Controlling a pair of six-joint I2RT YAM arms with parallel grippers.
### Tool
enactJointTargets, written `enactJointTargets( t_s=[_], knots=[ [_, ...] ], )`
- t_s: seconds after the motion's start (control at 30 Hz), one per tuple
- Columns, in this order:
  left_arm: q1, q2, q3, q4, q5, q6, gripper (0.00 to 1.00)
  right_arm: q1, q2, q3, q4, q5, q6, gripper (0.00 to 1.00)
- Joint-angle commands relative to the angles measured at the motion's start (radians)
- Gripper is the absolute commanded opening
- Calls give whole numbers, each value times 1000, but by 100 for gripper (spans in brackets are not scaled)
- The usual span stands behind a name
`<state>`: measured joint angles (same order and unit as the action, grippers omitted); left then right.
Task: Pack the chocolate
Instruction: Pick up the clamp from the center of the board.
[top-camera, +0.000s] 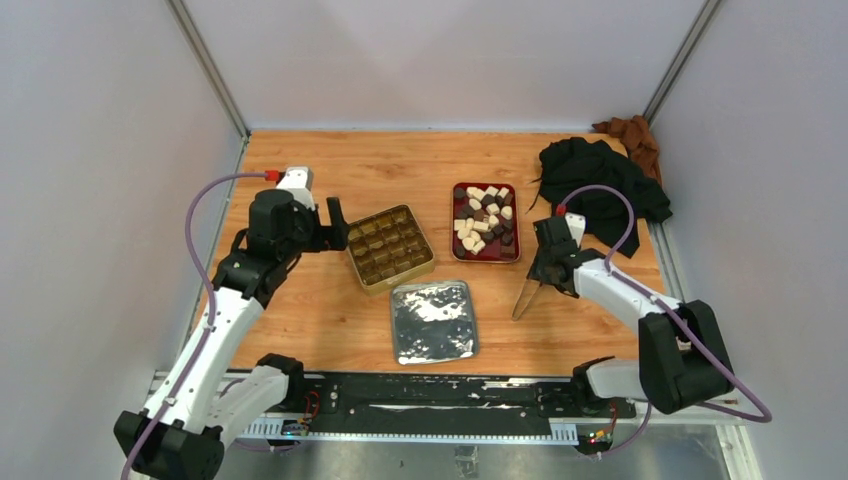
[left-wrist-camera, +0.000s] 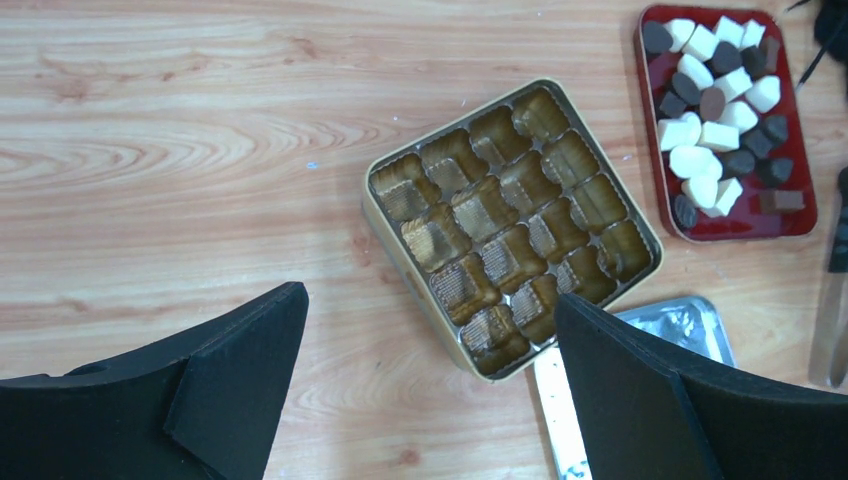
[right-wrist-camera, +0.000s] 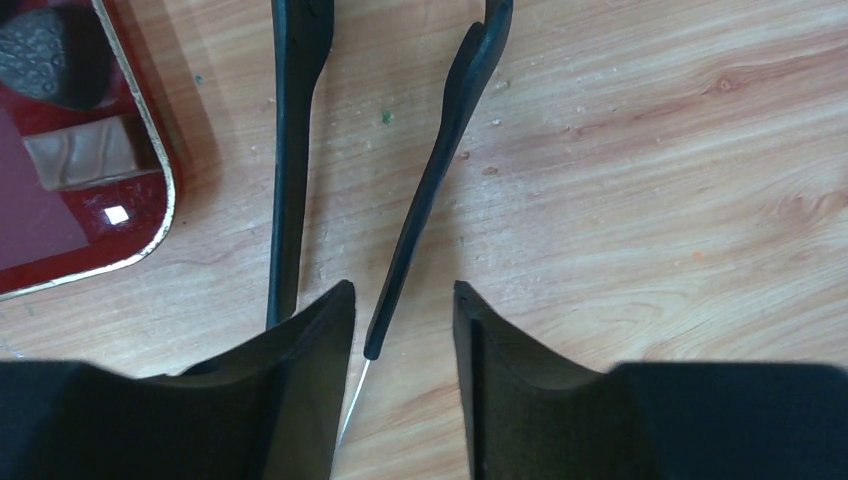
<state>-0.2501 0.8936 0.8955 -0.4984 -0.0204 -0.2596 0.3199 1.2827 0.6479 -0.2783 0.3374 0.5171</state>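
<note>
Right wrist: right tool part-open over black tongs.

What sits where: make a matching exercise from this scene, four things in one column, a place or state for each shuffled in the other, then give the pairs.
Things:
1. gold tin
2. red tray
3. silver tray
4. black cloth

Places or states:
A. lies at the far right corner
B. holds the chocolate
C. lies closest to the robot
D. all compartments empty

Pairs: 1-D, 2-B, 3-C, 4-A
</note>
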Motion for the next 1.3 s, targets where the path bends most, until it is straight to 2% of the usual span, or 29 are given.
enactJointTargets(
  t_s=[0.0,0.37,0.43,0.47,0.6,0.9,1.27],
  knots=[
    [-30,-20,-12,-21,-46,61,100,-15,33,37,-40,0,35,42],
    [-87,-30,-25,-8,9,77,100,-15,116,53,-41,-27,51,24],
    [-89,-34,-27,-4,30,76,100,-13,129,54,-40,-33,49,18],
    [-89,-36,-29,1,47,72,100,-13,131,56,-44,-35,47,11],
    [-89,-35,-39,22,113,39,100,-13,89,50,-65,-47,34,0],
    [-89,-12,-65,97,278,-84,100,9,-68,69,-163,-62,-63,0],
    [-90,16,-136,286,425,-353,100,192,-113,210,-242,-30,-136,0]
  ],
)
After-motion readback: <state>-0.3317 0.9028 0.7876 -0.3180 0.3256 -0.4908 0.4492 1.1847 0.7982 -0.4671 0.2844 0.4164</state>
